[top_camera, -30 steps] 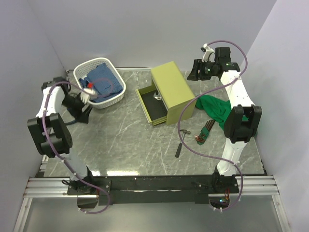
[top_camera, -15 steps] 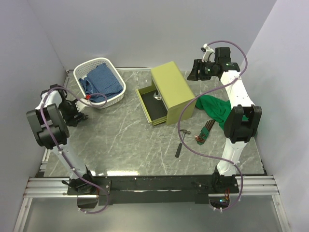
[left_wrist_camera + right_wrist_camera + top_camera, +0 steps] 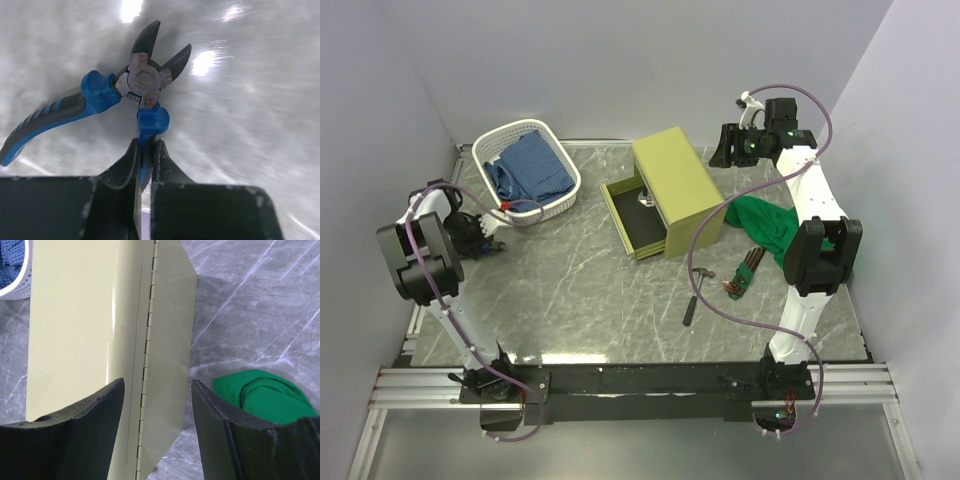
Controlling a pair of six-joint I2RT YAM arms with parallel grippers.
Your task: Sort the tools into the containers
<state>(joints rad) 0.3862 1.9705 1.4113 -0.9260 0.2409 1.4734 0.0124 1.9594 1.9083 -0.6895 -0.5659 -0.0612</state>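
While left pincer (image 3: 146, 146) pinches one pliers (image 3: 143, 85) handle, head lies just beyond.

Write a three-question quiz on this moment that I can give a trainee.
1. True or false: the left gripper is shut on one handle of the blue-handled pliers.
2. The visible drawer of the olive-green chest is: A shut; B pulled open; C taken out of the chest.
3. Which two tools lie loose near the green cloth?
Key: 1 true; 2 B; 3 the hammer and the hex key set.
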